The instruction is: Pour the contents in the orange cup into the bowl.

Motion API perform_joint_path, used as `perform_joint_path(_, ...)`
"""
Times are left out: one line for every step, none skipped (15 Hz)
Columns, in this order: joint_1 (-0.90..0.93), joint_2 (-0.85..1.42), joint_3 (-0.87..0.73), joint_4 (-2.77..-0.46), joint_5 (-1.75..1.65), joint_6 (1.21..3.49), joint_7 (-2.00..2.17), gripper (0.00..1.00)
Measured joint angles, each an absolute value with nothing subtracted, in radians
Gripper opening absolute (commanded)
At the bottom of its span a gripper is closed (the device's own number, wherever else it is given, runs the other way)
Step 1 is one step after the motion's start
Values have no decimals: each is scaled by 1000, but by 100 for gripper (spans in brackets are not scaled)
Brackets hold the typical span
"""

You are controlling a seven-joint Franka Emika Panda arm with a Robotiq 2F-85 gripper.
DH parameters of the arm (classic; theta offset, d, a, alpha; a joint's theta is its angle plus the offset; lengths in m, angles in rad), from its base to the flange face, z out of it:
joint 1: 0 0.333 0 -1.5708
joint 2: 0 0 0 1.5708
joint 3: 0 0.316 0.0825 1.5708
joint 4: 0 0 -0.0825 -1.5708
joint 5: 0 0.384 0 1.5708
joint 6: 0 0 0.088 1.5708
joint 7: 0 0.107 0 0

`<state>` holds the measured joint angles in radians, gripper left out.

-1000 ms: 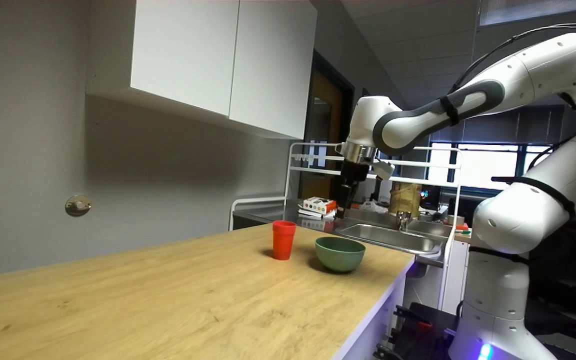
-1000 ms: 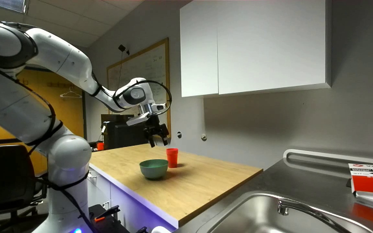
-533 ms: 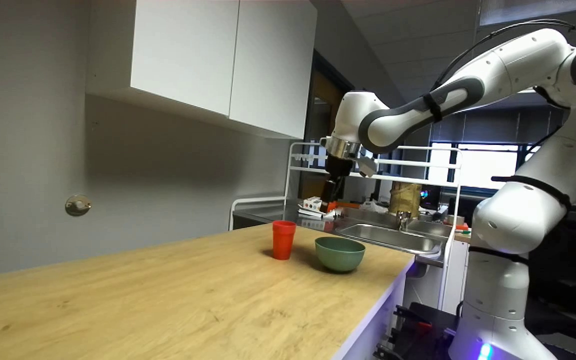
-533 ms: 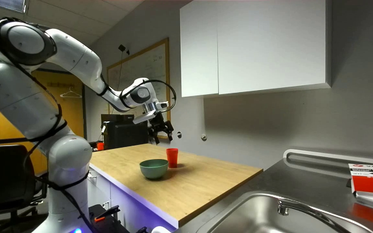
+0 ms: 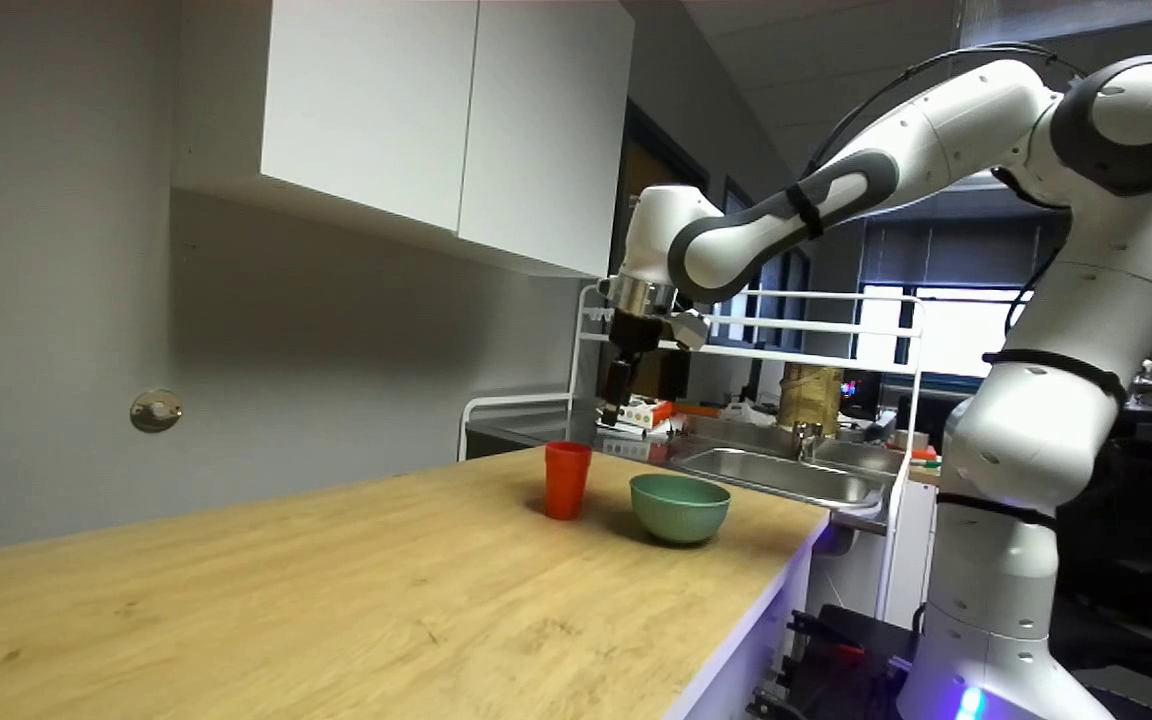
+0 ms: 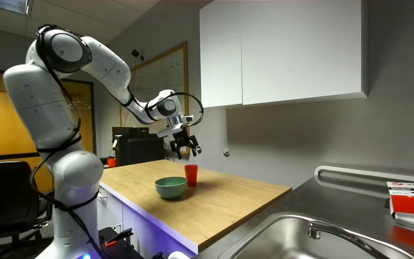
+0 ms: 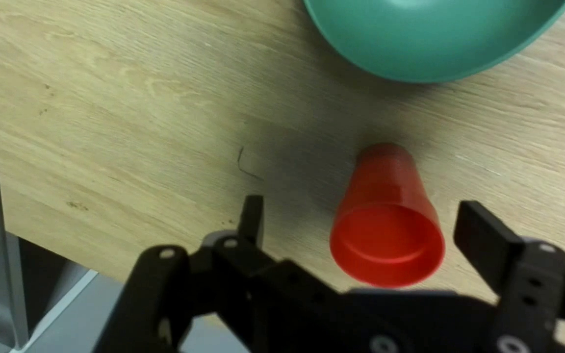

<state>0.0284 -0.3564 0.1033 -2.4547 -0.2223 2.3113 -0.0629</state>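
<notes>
Wood countertop [image 6: 225, 203]: orange cup [image 6: 191, 176] upright nr bowl [image 6: 171, 190]; tool [image 6: 187, 155] spread wide, abv. both.

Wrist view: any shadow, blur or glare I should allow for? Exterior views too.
Wrist view: soft shadow on the tabletop left of the orange cup, pale highlight inside the bowl at the picture's top edge, hand dark and slightly out of focus; in an exterior view, the window is blown out white; in both exterior views, a blue light glares on the robot's base.
</notes>
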Motion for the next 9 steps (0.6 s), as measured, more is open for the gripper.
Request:
perform_joint_path(34,-329,103,-2433,-222,2311,-69,100)
perform_joint_path(38,-302,103,-2413,-222,2311,-77,100)
perform_joint_path(40,-275,103,-2392,-222,2310,-85,100)
perform_joint_path(42,-247,102,-2372,-222,2310,-93,100)
perform_joint_path(43,-221,99,-2354,-222,2310,-103,100)
perform_joint_path(43,-197,94,-2336,-221,2310,-114,100)
perform_joint_path(43,-172,88,-2320,-219,2310,-127,100)
perform_joint_path(42,-149,81,-2304,-217,2310,-139,100)
perform_joint_path(42,-126,73,-2289,-214,2309,-153,100)
